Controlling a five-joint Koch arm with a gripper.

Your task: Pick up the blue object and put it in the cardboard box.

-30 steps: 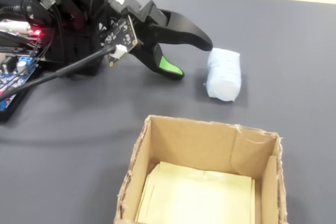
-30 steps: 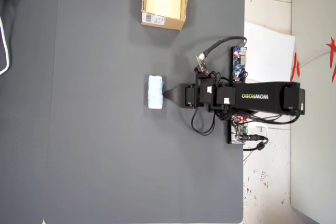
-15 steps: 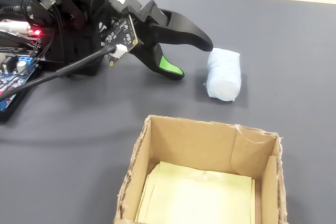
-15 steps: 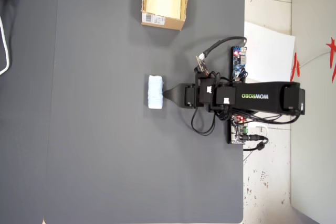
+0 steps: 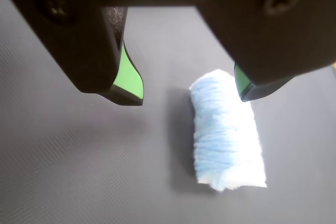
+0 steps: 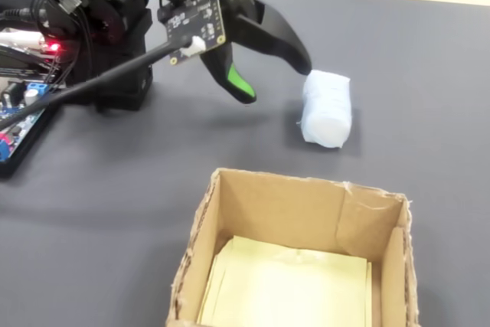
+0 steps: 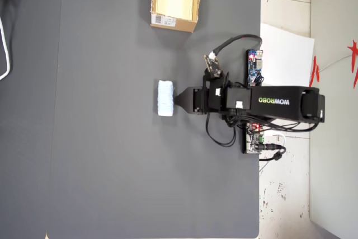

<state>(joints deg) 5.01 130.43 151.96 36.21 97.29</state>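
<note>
End effector agape, one tip over blue object.

Overhead view: white and green lettering "WOWROBO" on the black arm, appearing upside down from this camera. White barcode label on a flap of the cardboard box; print too small to read. No legible text in the wrist or side views.

A pale blue, white-streaked fuzzy roll lies on a dark grey mat. The black gripper has green pads; the brown cardboard box is yellowish inside.
</note>
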